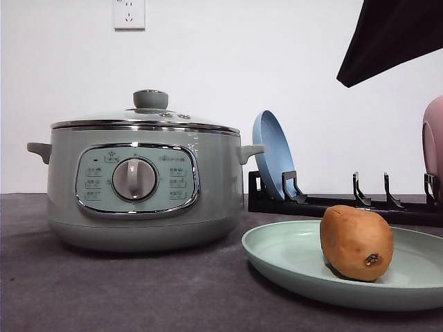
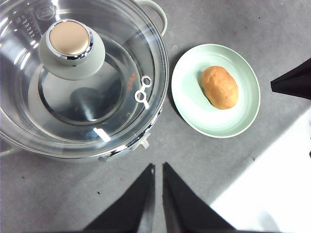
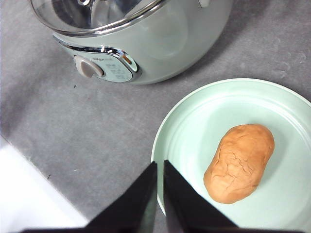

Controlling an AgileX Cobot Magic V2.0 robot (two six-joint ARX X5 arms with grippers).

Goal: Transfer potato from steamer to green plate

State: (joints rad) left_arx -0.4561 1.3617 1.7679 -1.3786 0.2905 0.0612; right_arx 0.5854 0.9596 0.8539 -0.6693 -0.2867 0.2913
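I see the potato (image 1: 356, 242) lying on the green plate (image 1: 291, 259), right of the steamer (image 1: 142, 187) on the grey worktop (image 1: 104, 290). The steamer's glass lid (image 2: 82, 73) is on. My left hand (image 2: 158, 194) hangs above the worktop near the steamer, fingers pressed together, empty. My right hand (image 3: 160, 191) hangs over the plate's rim, likewise closed and empty. A blue plate (image 1: 273, 155) stands in the rack (image 1: 346, 200) behind.

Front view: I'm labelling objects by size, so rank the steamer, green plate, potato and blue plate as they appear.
1. steamer
2. green plate, cut off by the frame
3. blue plate, farther back, so unsure against the potato
4. potato
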